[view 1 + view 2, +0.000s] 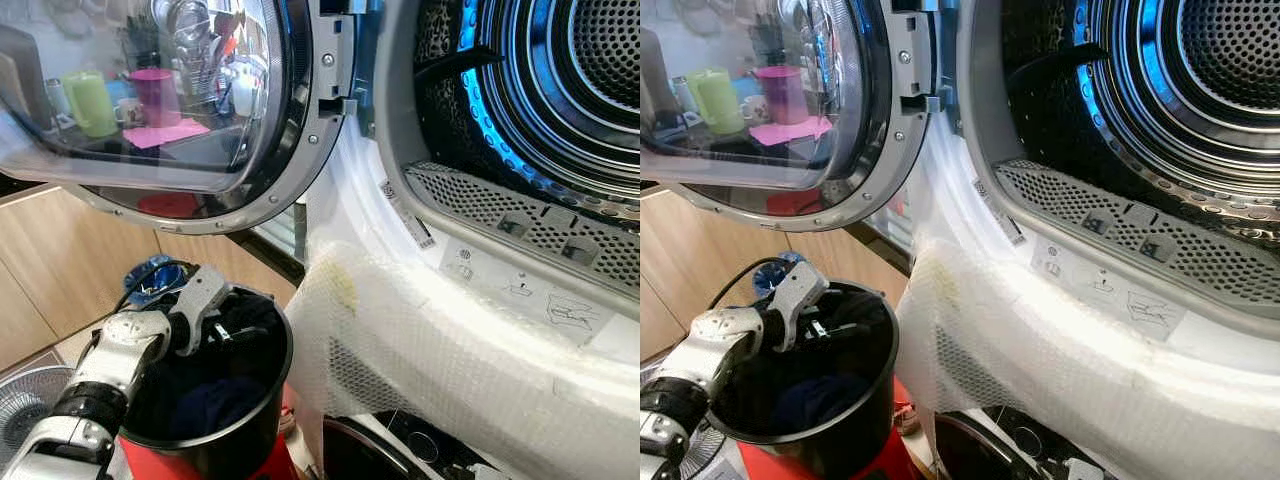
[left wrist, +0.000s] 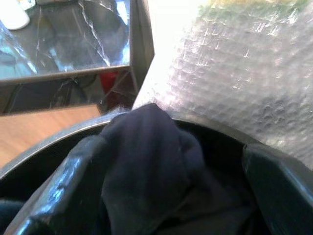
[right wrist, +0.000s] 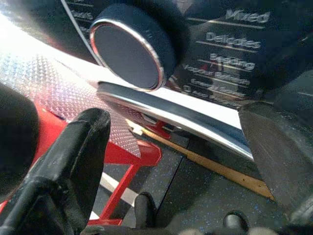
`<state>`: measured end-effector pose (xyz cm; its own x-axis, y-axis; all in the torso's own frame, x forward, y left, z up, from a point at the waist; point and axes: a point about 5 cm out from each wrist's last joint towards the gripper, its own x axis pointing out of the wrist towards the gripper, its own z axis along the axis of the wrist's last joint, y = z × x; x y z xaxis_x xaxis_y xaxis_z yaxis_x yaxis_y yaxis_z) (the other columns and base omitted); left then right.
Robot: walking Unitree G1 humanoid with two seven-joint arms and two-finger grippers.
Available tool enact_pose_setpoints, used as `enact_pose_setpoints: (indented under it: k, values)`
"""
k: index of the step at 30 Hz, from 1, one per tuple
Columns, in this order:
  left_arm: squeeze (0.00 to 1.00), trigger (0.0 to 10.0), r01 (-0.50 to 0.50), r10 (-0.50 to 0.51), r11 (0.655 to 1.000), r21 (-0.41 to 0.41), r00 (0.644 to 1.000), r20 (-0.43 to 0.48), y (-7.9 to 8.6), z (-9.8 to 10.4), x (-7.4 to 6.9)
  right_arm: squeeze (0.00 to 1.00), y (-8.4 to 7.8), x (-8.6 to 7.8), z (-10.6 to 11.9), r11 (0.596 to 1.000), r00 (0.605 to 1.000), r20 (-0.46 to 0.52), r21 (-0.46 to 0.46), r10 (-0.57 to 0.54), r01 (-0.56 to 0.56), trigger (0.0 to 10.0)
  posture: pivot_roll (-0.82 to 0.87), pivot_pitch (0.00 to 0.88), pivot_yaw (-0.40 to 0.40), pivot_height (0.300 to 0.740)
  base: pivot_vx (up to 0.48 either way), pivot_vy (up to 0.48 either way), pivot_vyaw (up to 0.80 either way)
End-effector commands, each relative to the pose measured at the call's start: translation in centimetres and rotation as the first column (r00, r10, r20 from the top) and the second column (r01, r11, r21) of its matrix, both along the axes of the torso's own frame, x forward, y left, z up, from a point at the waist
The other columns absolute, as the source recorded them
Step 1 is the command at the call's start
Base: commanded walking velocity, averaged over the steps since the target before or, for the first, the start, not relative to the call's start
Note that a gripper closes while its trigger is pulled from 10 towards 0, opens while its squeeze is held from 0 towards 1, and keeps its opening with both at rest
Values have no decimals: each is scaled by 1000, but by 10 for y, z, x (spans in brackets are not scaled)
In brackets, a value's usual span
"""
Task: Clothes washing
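at the lower left of the scene, a black bucket stands on a red stand, just beside the white front of the machine. dark clothing lies inside the bucket, a navy piece low in the middle and darker pieces around it. the left gripper is down inside the bucket's far rim, its silver arm reaching in from the near left. the left wrist view shows its two black fingers spread apart, with a raised fold of the dark cloth between them; whether the pads touch the cloth cannot be told.

to the right and above, the drum opening is uncovered, its perforated metal wall lit blue along one edge. a grey perforated filter panel runs along the lower lip of the opening. the round glass door hangs swung out to the far left, reflecting cups and a pink sheet. bubble wrap covers the machine's front below the opening and touches the bucket's right side.

the right gripper is held low, its fingers spread, facing a round dial and printed programme names on a dark panel. a red frame and dark speckled floor lie beyond it.

wooden cabinet fronts stand at far left, and a fan grille sits at the near left corner.
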<state>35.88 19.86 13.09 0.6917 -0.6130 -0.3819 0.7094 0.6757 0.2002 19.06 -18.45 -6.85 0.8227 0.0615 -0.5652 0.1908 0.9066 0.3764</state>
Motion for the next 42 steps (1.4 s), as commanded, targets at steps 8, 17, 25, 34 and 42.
enact_pose_setpoints:
  k: [8,17,25,34,42]
  values:
    - [0,10000,10,-7,992,125,1000,-25,-2,-7,5,0,-6,-5,-2,1000,1000,-10,-16,-5,5,10000,195,0,-50,740,0,0,0]
    - [0,10000,-98,92,975,198,995,40,4,-4,13,0,-14,-4,0,999,1000,1,-32,1,-1,10000,178,0,-53,740,0,0,0]
    - [0,10000,-132,130,977,167,991,25,-4,-13,13,0,-23,-4,3,998,1000,14,-62,13,-12,10000,152,0,-66,740,0,0,0]
    - [0,10000,-181,182,974,136,983,6,-6,-16,14,0,-32,-8,5,996,999,38,-89,5,-1,10000,119,0,-98,740,0,0,0]
    - [0,0,-248,248,960,128,969,16,-9,-16,18,0,-39,-16,5,994,999,47,-107,-2,7,10000,67,32,-125,740,0,0,0]
